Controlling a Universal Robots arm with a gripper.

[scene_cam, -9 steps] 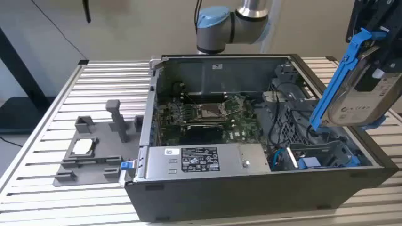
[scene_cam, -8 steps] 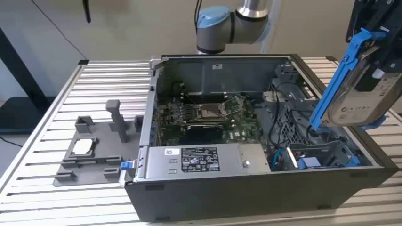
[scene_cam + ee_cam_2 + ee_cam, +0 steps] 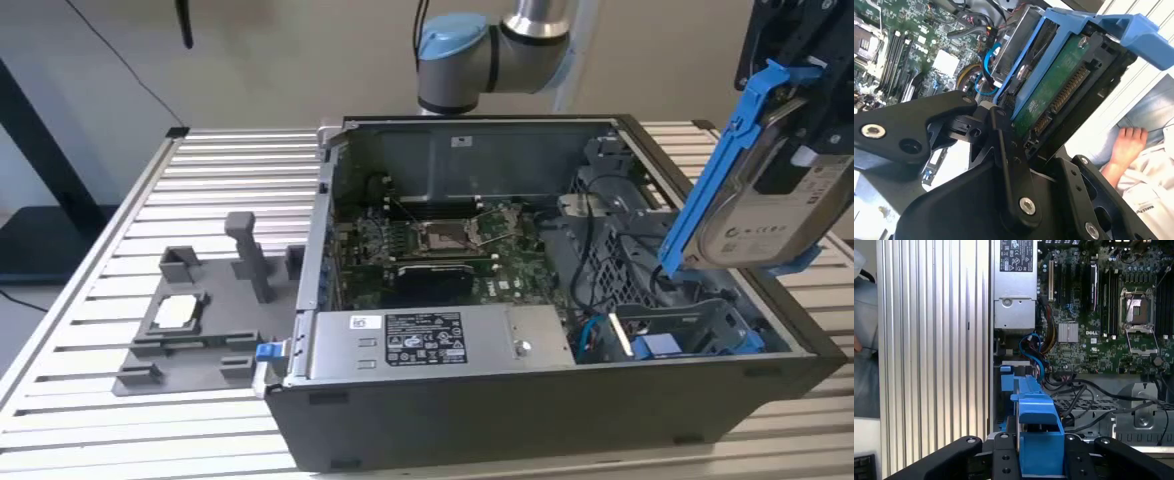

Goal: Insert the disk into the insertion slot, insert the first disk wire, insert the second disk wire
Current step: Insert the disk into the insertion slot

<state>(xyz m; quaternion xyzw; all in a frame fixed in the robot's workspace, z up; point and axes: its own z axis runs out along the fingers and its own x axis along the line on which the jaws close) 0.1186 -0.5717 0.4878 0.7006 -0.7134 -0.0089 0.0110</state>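
Above computer case (image 3: 534, 415), over corner with insertion slot (image 3: 678, 330): disk (image 3: 787, 215) hangs steeply tilted, well clear of slot. Gripper (image 3: 1040, 460) clamped across drive body's flat faces. Slot empty. Blue wires (image 3: 591, 335) beside slot, not yet connected.

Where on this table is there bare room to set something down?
Bare slats of the table lie behind the grey fixture, to the exterior view's left of the computer case. Inside the case is crowded, with the disk above it.
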